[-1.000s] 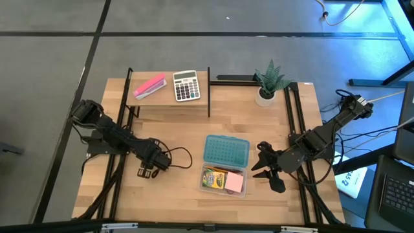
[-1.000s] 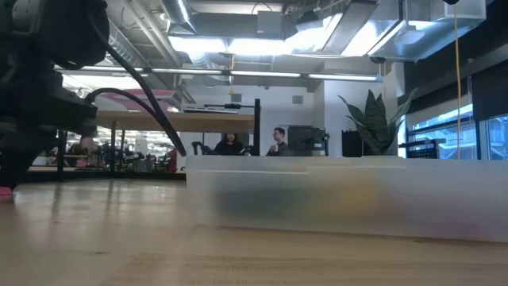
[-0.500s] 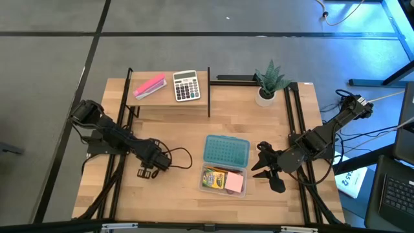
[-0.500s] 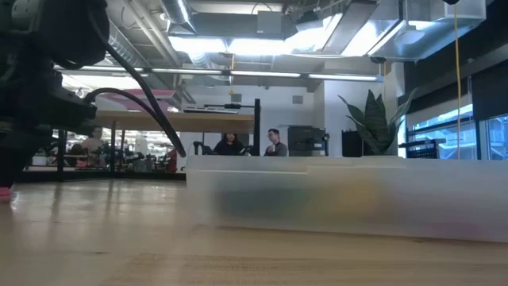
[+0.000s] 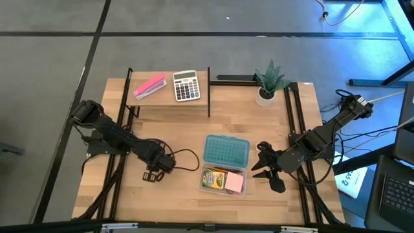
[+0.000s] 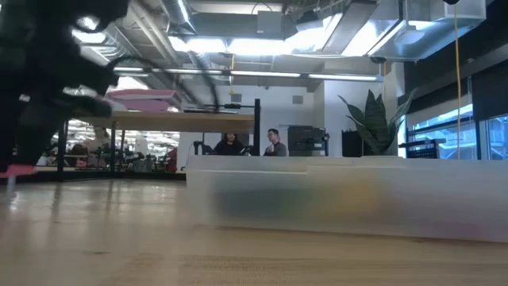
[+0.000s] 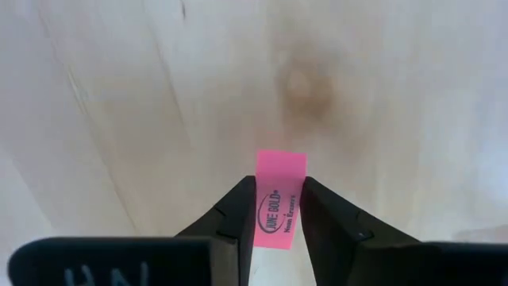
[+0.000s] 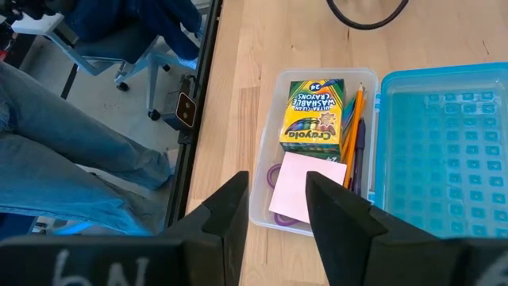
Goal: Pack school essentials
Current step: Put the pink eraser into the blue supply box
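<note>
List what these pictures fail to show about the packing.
- Scissors: right wrist view shows only purple loops; the pink notepad covers the blades.
- Pink eraser: left wrist view, the left gripper's fingers hide parts of its side edges; in the high view it cannot be seen.
- Clear box: low view blurs it, contents unreadable.
- Right gripper: it waits open beside the box.

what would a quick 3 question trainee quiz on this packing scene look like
1. True or false: the left gripper is shut on the pink eraser.
2. What lies in the clear box? A) crayon box, pencil and pink notepad B) calculator C) nothing
3. Fill in: the blue lid lies ____ beside the box.

Key: 1 true; 2 A; 3 open
</note>
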Robot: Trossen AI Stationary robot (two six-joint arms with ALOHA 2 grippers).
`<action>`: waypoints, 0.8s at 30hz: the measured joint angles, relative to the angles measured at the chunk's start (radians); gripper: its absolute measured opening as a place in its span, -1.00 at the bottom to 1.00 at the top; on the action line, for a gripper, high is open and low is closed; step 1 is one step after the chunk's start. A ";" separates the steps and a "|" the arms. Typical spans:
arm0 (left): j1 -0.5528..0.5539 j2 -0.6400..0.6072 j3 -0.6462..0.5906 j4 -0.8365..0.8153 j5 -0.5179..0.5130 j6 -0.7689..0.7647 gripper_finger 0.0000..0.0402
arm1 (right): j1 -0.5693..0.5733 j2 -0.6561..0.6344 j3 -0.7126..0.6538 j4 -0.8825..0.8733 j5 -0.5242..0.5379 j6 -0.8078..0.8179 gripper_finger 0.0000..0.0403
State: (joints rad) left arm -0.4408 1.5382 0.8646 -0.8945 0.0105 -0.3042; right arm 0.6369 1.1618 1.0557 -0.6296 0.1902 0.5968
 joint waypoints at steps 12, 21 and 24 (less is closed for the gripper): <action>0.005 -0.001 0.232 -0.008 -0.082 -0.003 -0.58 | 0.000 0.000 0.000 0.000 0.000 0.000 -0.36; 0.047 -0.002 0.299 -0.008 -0.106 0.000 -0.59 | 0.000 0.000 0.000 0.000 0.000 -0.188 -0.36; 0.057 -0.002 0.299 -0.009 -0.106 0.000 -0.59 | 0.000 0.000 0.000 0.000 0.000 -0.265 -0.36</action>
State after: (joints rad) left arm -0.3841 1.5364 1.1641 -0.9036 -0.0956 -0.3038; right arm 0.6369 1.1618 1.0557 -0.6296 0.1904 0.3315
